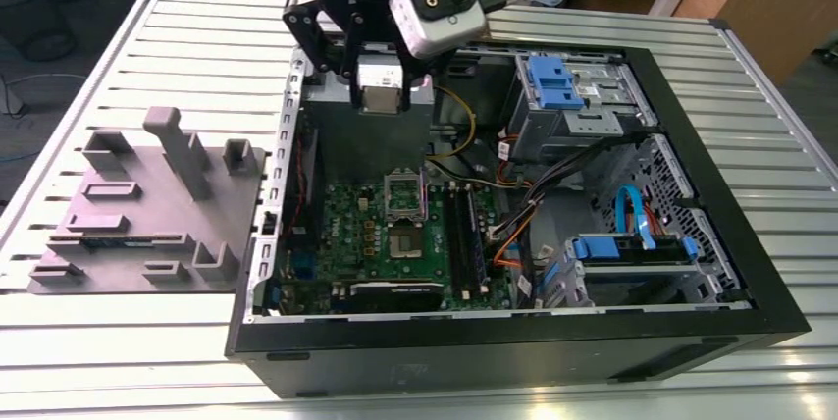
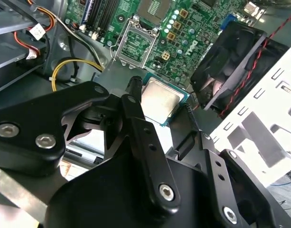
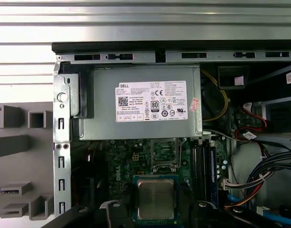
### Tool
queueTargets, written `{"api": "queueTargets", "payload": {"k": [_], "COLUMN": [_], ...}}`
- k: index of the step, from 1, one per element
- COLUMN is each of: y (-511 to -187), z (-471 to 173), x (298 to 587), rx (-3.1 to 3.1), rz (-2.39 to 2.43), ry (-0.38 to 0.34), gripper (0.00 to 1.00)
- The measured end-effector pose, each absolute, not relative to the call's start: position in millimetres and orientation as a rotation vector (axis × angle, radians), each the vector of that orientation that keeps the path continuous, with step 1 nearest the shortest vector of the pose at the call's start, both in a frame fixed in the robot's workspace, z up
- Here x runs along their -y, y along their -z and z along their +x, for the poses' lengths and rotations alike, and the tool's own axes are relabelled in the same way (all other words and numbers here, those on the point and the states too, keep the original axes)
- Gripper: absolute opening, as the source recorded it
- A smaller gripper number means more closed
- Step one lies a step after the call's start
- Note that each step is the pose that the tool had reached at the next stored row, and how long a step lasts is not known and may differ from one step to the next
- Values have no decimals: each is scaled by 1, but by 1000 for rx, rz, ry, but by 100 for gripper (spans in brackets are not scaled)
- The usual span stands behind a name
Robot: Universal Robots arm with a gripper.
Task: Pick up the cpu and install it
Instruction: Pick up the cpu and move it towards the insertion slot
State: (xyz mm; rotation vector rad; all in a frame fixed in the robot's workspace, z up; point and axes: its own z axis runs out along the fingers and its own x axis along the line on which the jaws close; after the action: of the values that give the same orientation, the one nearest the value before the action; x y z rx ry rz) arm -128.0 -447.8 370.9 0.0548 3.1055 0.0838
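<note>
**Silver-grey cpu pinched in claw; socket lies off to the near side**

Entry reads the exterior view from its left to its right.

1. Far left: grey fixture plate [image 1: 144, 214] on the slatted table [image 1: 196, 37], well apart from me. Not involved.
2. Left of centre: my claw [image 1: 381, 94] hangs over the grey power-supply box [image 1: 351, 150], apart from its top. Its 2 fingers are pressed onto opposite edges of the cpu [image 1: 381, 81]. In the second wrist view, 2 fingertips sit against the chip's edges. The chip lies flat, metal top up, and I judge the grip sound.
3. Key relation: the socket [image 1: 399, 243] is not under me. It sits on the green board [image 1: 347, 234], past the box's edge toward the near side of the exterior view. I judge it lower than the chip. Between box and socket stands the hinged frame [image 1: 402, 187], flipped open.
4. Axis: the chip is square, so it has no long axis. In the first wrist view its edges run parallel to the frame's edges, so chip and socket look squared to each other.
5. Right of the socket: black memory slots [image 1: 465, 234], just beside it. Further right: blue drive cage [image 1: 556, 81], well apart.
6. Only 1 arm, so which is nearer is not in question.
</note>
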Motion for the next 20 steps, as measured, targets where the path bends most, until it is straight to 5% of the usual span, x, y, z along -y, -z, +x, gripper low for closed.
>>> {"api": "queueTargets", "payload": {"k": [20], "y": [-371], "z": [-113], "x": [448], "rx": [-3105], "rz": [55], "ry": [-84], "gripper": [48]}}
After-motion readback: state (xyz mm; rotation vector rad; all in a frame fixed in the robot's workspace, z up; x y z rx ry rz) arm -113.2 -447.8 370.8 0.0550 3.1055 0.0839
